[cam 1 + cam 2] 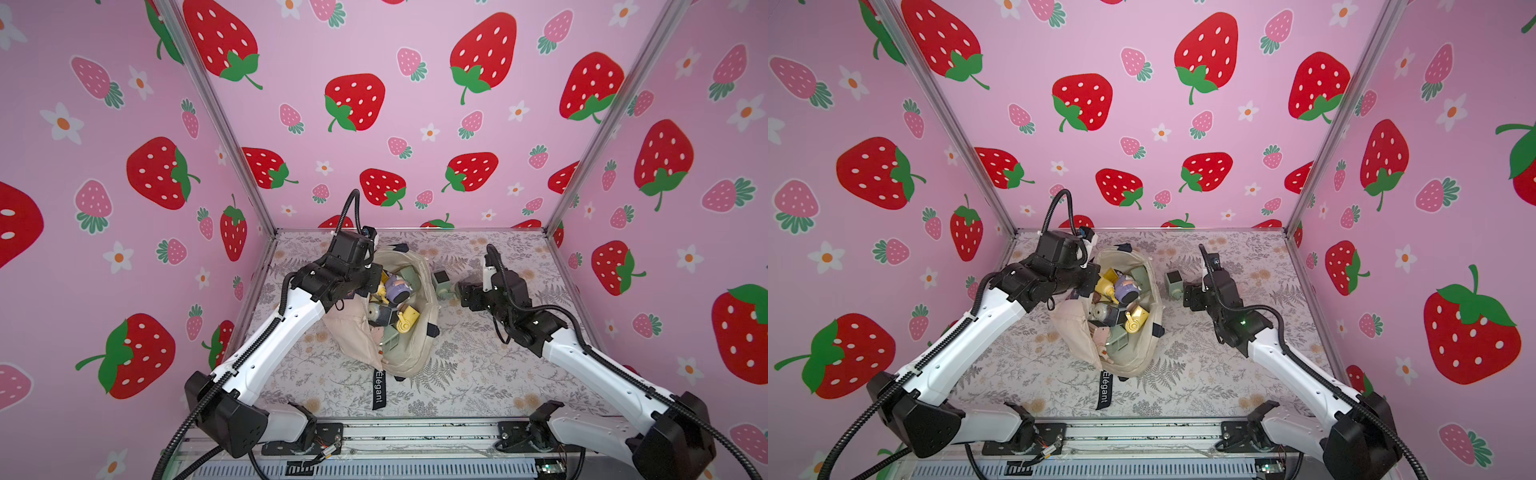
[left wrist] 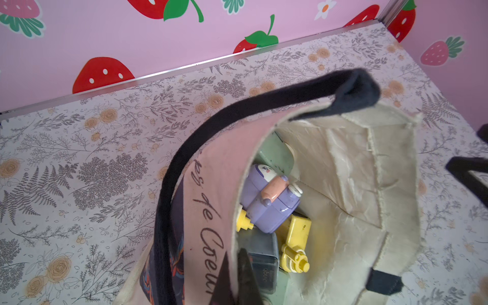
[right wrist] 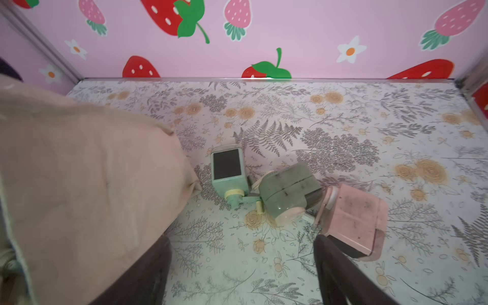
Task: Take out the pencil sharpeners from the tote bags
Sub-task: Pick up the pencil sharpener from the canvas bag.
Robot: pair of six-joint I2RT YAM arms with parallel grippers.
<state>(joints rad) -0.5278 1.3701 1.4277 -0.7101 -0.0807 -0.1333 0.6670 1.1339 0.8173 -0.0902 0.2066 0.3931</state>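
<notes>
left gripper (image 2: 236,277) clamped on tote bag (image 2: 356,171) rim | right gripper (image 3: 243,266) spread apart near pink pencil sharpener (image 3: 353,219)

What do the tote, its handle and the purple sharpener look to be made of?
tote bag: cream woven fabric, probably canvas, matte; creases and frayed stitched seams show.
handle: navy fabric webbing, likely; soft fuzzy edge.
purple sharpener: moulded plastic, smooth, slight sheen.

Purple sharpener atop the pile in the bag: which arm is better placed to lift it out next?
Probably the right. The left pincer is shut on the bag at its rim, holding it open; the right pincer is open and empty beside the bag, free to reach the purple sharpener.
</notes>
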